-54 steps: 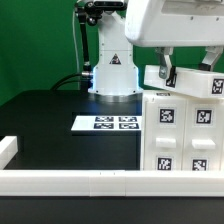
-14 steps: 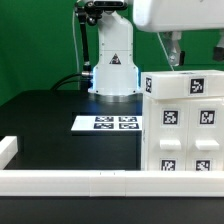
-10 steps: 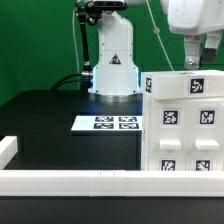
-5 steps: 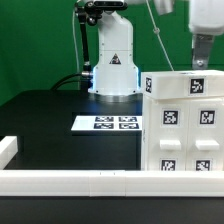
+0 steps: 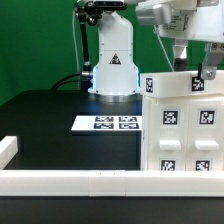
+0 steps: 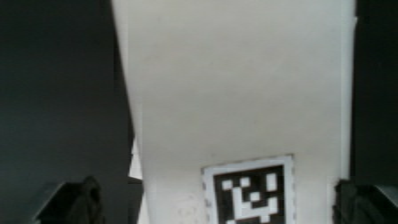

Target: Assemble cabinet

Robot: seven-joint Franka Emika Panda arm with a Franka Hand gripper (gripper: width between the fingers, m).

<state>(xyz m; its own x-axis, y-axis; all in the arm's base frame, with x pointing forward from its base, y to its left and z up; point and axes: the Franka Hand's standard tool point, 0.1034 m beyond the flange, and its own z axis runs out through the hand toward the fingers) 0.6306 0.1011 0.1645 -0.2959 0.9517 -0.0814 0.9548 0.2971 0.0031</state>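
From my remote seat, the biggest thing I see is the black tabletop (image 5: 50,125), which lies bare across most of the exterior view's left half, so that side is all free room. A low white rail (image 5: 70,181) runs along its near edge, with a short white stub rising at the exterior view's left end, and it fences the open area. The cabinet (image 5: 185,125) stands upright on the exterior view's right, its tagged front facing the camera, its lower edge hidden behind the rail and its right side cut off by the frame. Its left edge stands as a clean vertical line just beside the marker board (image 5: 106,123), which lies flat on the tabletop in front of the arm's white base (image 5: 113,62). Between the board and the cabinet's edge I can make out no strip of black. The arm reaches over from above, and the claw (image 5: 205,68) hangs right at the cabinet's top edge near the front. In the wrist view a long white face of the box lying on the cabinet (image 6: 231,100) with one tag fills the middle, with dark open space on both sides, and the two dark fingers (image 6: 75,202) stand spread wide, one on each side of that face, gripping nothing that I can see.
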